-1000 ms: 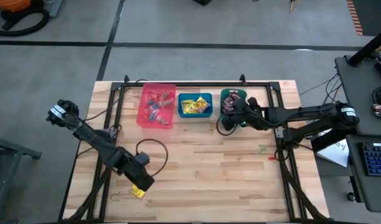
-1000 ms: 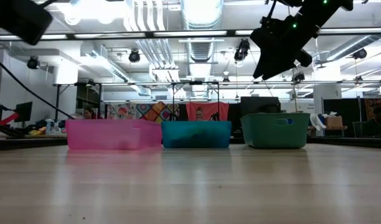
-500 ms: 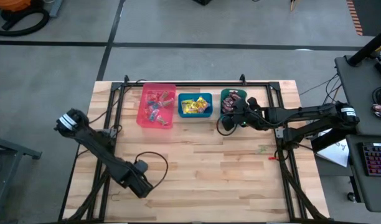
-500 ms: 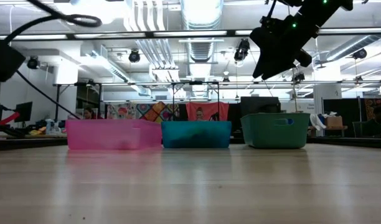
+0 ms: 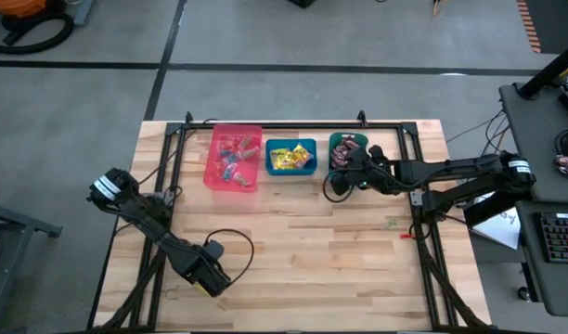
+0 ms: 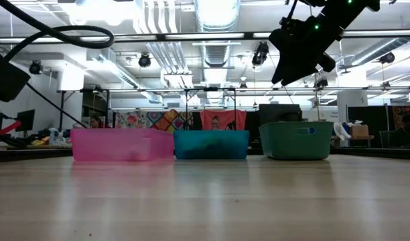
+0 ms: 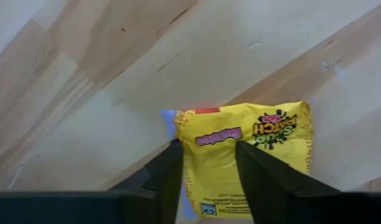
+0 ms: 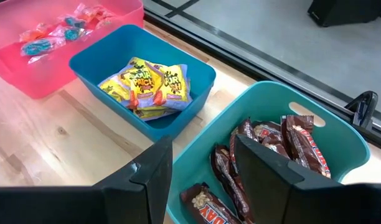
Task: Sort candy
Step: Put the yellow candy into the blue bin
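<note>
Though barely visible from above, yellow packet between left gripper jaws.

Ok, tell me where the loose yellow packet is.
The yellow packet lies on the table near its front-left corner, between the left gripper fingers.

Bare desk spreads wide across the middle and near side. Pink bin, blue bin and teal bin block the far edge.

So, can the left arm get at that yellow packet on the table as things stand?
Probably yes. The left gripper is right over the yellow packet, its fingers open to either side of it, and nothing else lies on the bare wooden table around it.
</note>
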Robot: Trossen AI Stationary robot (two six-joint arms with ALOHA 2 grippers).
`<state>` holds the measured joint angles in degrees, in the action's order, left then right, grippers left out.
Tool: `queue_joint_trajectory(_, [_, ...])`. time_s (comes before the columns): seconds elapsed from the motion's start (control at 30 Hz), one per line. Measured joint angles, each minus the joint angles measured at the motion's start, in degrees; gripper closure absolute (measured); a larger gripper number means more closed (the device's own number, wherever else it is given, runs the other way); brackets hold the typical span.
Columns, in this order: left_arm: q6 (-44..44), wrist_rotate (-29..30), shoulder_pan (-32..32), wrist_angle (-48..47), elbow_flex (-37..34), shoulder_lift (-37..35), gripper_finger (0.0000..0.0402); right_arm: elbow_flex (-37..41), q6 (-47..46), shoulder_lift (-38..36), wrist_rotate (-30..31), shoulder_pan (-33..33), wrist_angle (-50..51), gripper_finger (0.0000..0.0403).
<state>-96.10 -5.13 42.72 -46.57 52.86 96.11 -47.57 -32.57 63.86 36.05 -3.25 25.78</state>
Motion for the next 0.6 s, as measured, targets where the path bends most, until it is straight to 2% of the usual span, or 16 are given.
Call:
queue_joint_trajectory(0.27, [0.94,1.34,0.00,1.44,-0.02,0.02,0.0388,0.00,0.01,0.00,-0.02,0.00,0.00,0.0239])
queue_joint_trajectory(0.43, [2.38,3.11,0.07,1.61,0.12,-0.07,0.0397,0.00,0.12,0.00,-0.02,0.00,0.00,0.0239])
queue_joint_trajectory(0.6, [7.51,10.53,-0.02,1.59,1.84,-1.82,0.0401,0.00,0.63,0.00,-0.44,0.02,0.06,0.0239])
